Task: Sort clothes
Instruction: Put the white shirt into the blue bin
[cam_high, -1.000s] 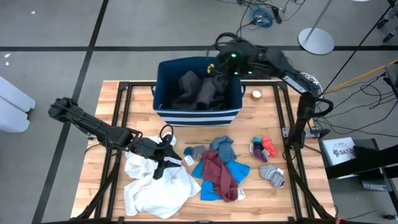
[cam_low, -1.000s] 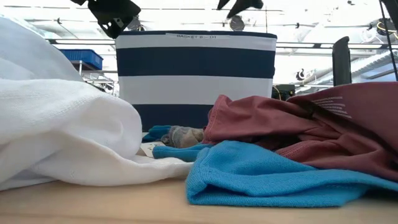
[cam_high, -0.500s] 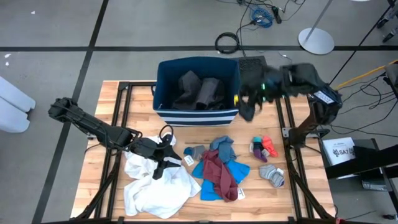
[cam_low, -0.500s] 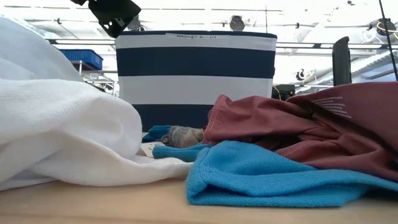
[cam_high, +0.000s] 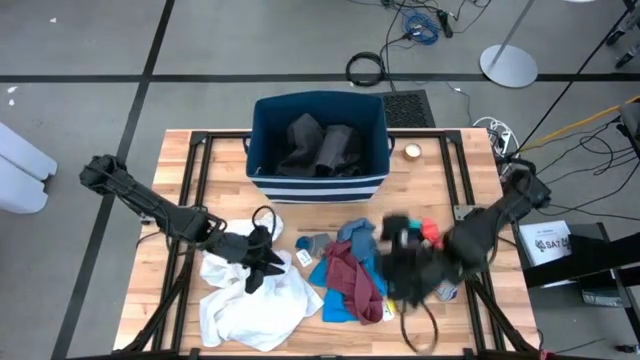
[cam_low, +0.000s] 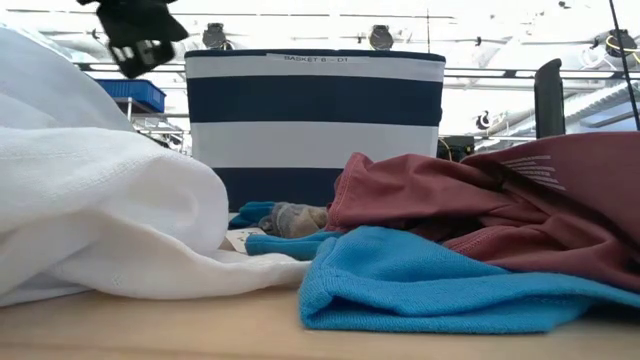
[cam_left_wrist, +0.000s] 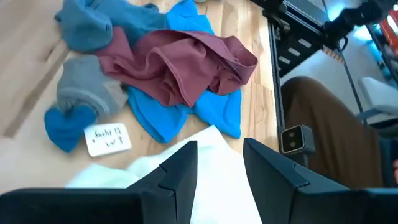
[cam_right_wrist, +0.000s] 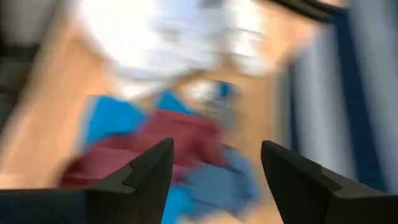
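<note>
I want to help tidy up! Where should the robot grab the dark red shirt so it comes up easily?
Best guess: pinch the raised fold along the top of the crumpled maroon fabric shirt, coming straight down from above. It lies draped over the bright blue cloth, so its humped ridge stands clear, while its lower edges lie against the blue cloth and could drag that up too. The part-open right claw is still swinging in, just right of it.

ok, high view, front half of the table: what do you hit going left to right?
white garment with the left gripper over it → maroon garment on the bright blue one → right gripper, blurred mid-swing → grey socks
</note>
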